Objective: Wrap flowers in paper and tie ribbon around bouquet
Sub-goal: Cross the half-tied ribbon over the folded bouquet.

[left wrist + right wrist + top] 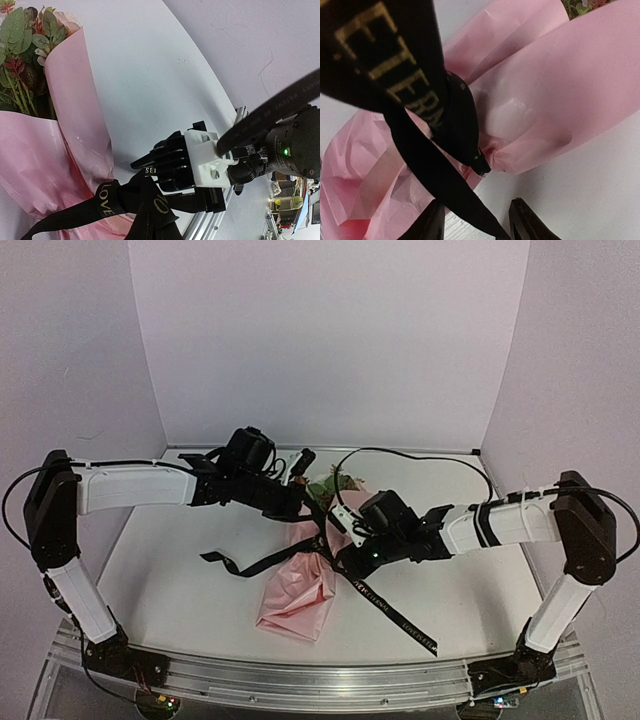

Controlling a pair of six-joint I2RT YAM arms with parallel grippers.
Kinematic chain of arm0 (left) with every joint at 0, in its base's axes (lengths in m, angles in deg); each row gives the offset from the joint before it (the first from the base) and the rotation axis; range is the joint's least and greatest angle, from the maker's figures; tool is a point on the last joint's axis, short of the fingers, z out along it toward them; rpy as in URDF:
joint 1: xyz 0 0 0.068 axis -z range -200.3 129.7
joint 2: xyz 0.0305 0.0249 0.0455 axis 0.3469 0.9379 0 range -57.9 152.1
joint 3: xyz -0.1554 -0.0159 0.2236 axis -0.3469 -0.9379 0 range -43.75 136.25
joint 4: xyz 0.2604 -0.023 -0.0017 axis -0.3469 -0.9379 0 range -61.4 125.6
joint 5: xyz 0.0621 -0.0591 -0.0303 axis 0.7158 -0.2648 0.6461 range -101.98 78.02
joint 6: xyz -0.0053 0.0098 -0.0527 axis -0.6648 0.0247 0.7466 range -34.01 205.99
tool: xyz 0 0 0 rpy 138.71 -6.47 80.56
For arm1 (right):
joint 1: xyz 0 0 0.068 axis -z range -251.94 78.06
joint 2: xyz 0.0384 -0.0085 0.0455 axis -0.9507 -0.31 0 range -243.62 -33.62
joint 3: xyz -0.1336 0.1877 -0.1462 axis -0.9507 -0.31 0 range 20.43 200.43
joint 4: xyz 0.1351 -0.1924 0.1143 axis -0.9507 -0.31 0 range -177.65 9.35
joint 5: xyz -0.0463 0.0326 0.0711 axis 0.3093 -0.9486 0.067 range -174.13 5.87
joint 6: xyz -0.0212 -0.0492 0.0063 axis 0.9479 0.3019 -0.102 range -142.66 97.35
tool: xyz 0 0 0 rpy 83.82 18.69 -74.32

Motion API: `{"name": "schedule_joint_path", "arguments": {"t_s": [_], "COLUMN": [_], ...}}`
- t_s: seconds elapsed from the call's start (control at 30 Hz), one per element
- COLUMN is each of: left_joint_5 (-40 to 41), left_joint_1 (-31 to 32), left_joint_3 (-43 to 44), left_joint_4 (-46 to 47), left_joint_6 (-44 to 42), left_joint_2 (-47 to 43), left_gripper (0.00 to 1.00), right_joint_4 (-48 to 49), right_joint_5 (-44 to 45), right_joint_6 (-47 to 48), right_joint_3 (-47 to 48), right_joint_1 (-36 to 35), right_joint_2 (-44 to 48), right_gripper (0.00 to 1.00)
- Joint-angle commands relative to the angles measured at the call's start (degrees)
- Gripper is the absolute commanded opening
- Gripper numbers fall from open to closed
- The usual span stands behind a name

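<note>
Looking at the bouquet (300, 585) lying midway across the table (170, 580), flowers (30, 35) poking from the far end of the pink paper (560, 90), black ribbon (395, 610) bunched round its waist with tails trailing left and to the near right. Seeing the right gripper (476, 220) at that bunch, fingers partly apart, a strand passing loose between them. Can't make out the tips of the left gripper (298, 502), tucked against the bouquet's far side and at the bottom edge of its own camera's view: clamped fully closed, but can't say whether on ribbon.
</note>
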Motion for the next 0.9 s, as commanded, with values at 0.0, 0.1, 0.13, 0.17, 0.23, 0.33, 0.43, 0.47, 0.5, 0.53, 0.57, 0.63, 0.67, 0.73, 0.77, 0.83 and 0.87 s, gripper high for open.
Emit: {"name": "schedule_joint_path", "arguments": {"t_s": [0.0, 0.1, 0.13, 0.17, 0.23, 0.33, 0.43, 0.47, 0.5, 0.53, 0.57, 0.63, 0.67, 0.73, 0.77, 0.83, 0.87], "left_joint_5": [-2.9, -3.0, -3.0, -2.8, -2.3, -1.8, 0.7, 2.2, 4.0, 5.8, 7.7, 11.5, 13.2, 15.8, 16.9, 18.0, 18.6], "left_joint_1": [-0.6, -0.6, -0.6, -0.7, -0.7, -0.6, -0.4, -0.1, 0.6, 1.3, 2.1, 4.3, 5.5, 7.1, 7.6, 7.9, 7.8], "left_joint_3": [3.2, 3.3, 3.4, 3.3, 2.6, 0.8, -1.5, -2.6, -3.4, -3.9, -4.3, -4.7, -4.8, -5.1, -4.9, -5.1, -5.5], "left_joint_4": [-0.3, 0.8, 1.5, 2.2, 4.4, 8.9, 13.9, 15.8, 16.9, 17.5, 18.3, 18.8, 19.1, 20.0, 19.4, 19.0, 19.2], "left_joint_6": [1.0, 2.4, 3.0, 3.8, 5.9, 10.2, 15.0, 16.9, 18.2, 19.0, 19.7, 20.8, 21.5, 22.3, 22.6, 23.5, 23.8], "left_joint_2": [0.7, 1.3, 1.3, 1.3, 1.1, 0.9, -0.3, -0.9, -1.4, -1.9, -2.5, -3.1, -3.1, -2.4, -1.7, -0.7, -0.3], "left_gripper": [0.0, 0.0, 0.0, 0.0, 0.0, 0.0, 0.0, 0.0, 0.0, 0.0, 0.0, 0.0, 0.0, 0.0, 0.0, 0.0, 0.0], "right_joint_4": [3.3, 3.4, 3.4, 3.4, 3.4, 2.7, -0.7, -1.2, -1.4, -2.0, -2.4, -4.5, -5.7, -7.6, -8.3, -10.7, -11.9], "right_joint_5": [3.8, 4.0, 3.9, 4.0, 4.7, 6.7, 9.0, 9.3, 9.4, 9.4, 9.4, 8.5, 8.1, 7.1, 6.6, 6.1, 5.9], "right_joint_6": [1.2, 0.0, -0.6, -1.1, -1.7, -2.1, -2.1, -2.3, -2.8, -3.3, -3.8, -4.3, -4.4, -4.9, -5.1, -5.0, -4.8], "right_joint_3": [3.0, 3.6, 3.5, 3.1, 1.7, -2.0, -5.4, -6.9, -8.6, -9.9, -11.4, -13.5, -14.3, -15.7, -16.1, -16.4, -16.1], "right_joint_1": [-1.2, -1.2, -1.2, -1.2, -1.2, -1.2, -0.9, -0.5, 0.1, 0.8, 1.7, 3.8, 5.0, 6.9, 7.9, 9.4, 9.7], "right_joint_2": [-1.7, -2.8, -2.8, -2.3, -0.8, 2.9, 8.7, 10.8, 12.7, 14.4, 16.1, 19.0, 20.2, 22.1, 23.0, 24.5, 25.2], "right_gripper": [0.42, 0.35, 0.28, 0.2, 0.06, 0.0, 0.0, 0.0, 0.0, 0.0, 0.0, 0.0, 0.0, 0.0, 0.0, 0.0, 0.0]}}
